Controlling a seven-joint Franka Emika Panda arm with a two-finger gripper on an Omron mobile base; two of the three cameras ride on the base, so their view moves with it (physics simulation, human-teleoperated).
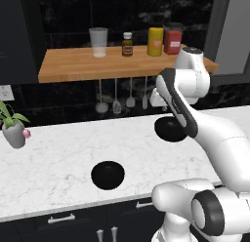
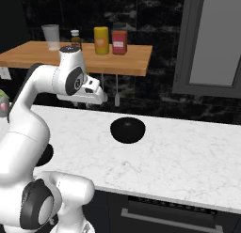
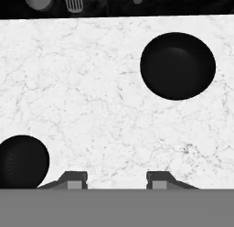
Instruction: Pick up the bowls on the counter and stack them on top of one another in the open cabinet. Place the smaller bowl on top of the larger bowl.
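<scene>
Two black bowls sit on the white marble surface (image 1: 58, 158), well apart from each other. The larger bowl (image 3: 178, 66), wide-rimmed, lies toward the back of the surface, below the wooden shelf (image 1: 73, 65); in the left base view it is partly hidden behind the arm at (image 1: 168, 130), and in the right base view it stands in the open at (image 2: 127, 129). The smaller bowl (image 1: 108, 174) rests nearer the front edge, out from the shelf's middle, and appears at the lower left of the hand view (image 3: 20, 161).

The fingers (image 3: 109, 179) hang above bare marble between the two bowls, touching neither. They stand apart with nothing between them. In the right base view the hand (image 2: 89, 92) is held level with the shelf's underside, above the surface.

On the shelf stand a clear cup (image 1: 98, 42), a small brown bottle (image 1: 127, 44), a yellow canister (image 1: 155, 41) and a red jar (image 1: 172, 39), in a row from the shelf's middle to its right end. Utensils (image 1: 116, 97) hang under the shelf against the dark wall. A potted plant (image 1: 13, 126) sits on the surface, left of and below the shelf's left end. Dark drawer fronts with silver handles (image 1: 62, 218) run beneath the marble.
</scene>
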